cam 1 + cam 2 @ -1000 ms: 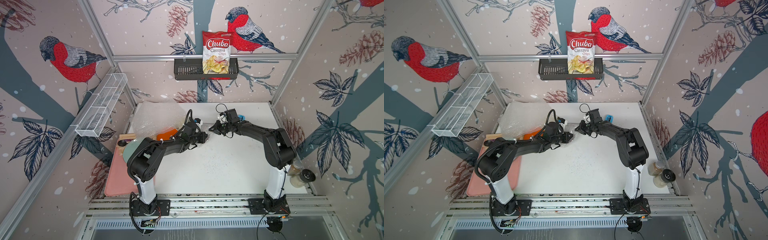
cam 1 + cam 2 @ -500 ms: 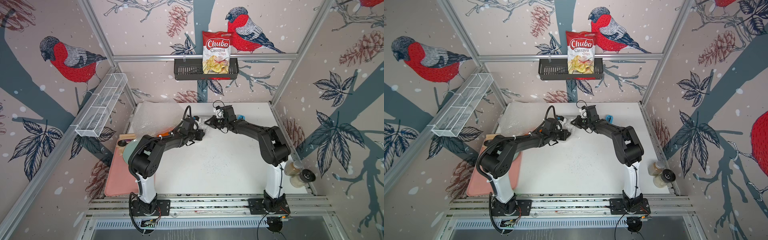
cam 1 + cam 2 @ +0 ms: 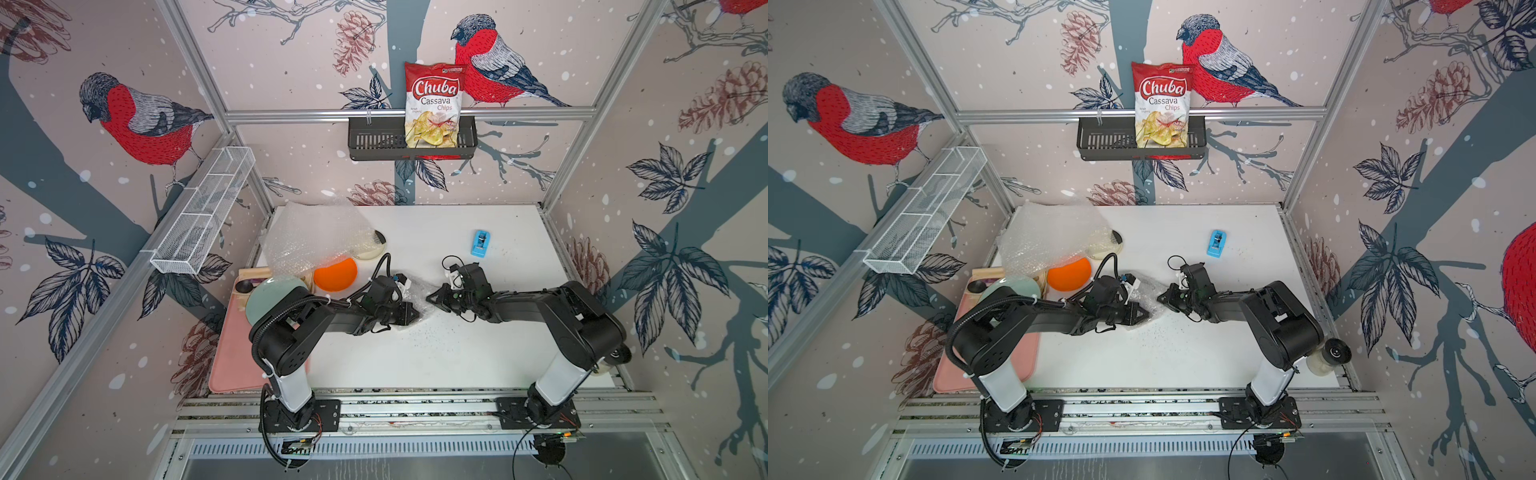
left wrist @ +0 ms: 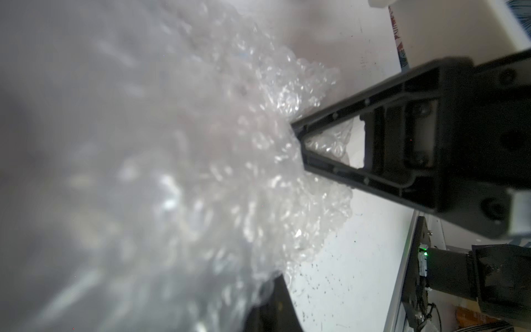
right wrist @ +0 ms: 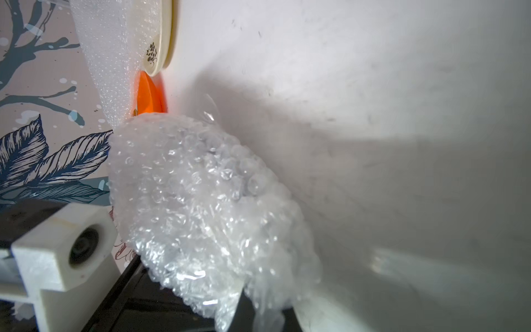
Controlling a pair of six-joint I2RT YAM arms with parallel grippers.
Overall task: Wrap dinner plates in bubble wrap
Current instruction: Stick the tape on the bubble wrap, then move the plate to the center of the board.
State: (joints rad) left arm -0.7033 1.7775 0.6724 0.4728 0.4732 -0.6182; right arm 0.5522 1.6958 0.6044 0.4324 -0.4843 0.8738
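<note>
Crumpled bubble wrap bundle (image 3: 417, 292) near the middle of the tabletop (image 3: 457, 357), caught between the tips of both arms. Contents too clouded by the plastic to make out. Pinched on one side by the left gripper (image 3: 412, 314), closed tight into the folds. Nipped at the opposite edge by the right gripper (image 3: 430, 297), likewise closed, tips sunk among the bubbles in the left wrist view.

Toward the far left corner, a second bubble wrap sheet (image 3: 316, 237), loosely heaped and draped over part of the cream plate (image 3: 371, 250) and the orange plate (image 3: 337, 275). Both flat on the tabletop, just beside each other, uncovered only along their near edges.

Nearer the front on the left, a pale green plate (image 3: 268, 297) at the far end of a pink tray (image 3: 232, 361), partly hidden behind the left arm. Well apart, toward the far right, a small blue object (image 3: 480, 243). High on the back wall, a chips bag (image 3: 434, 108) standing in a black basket (image 3: 374, 141).
</note>
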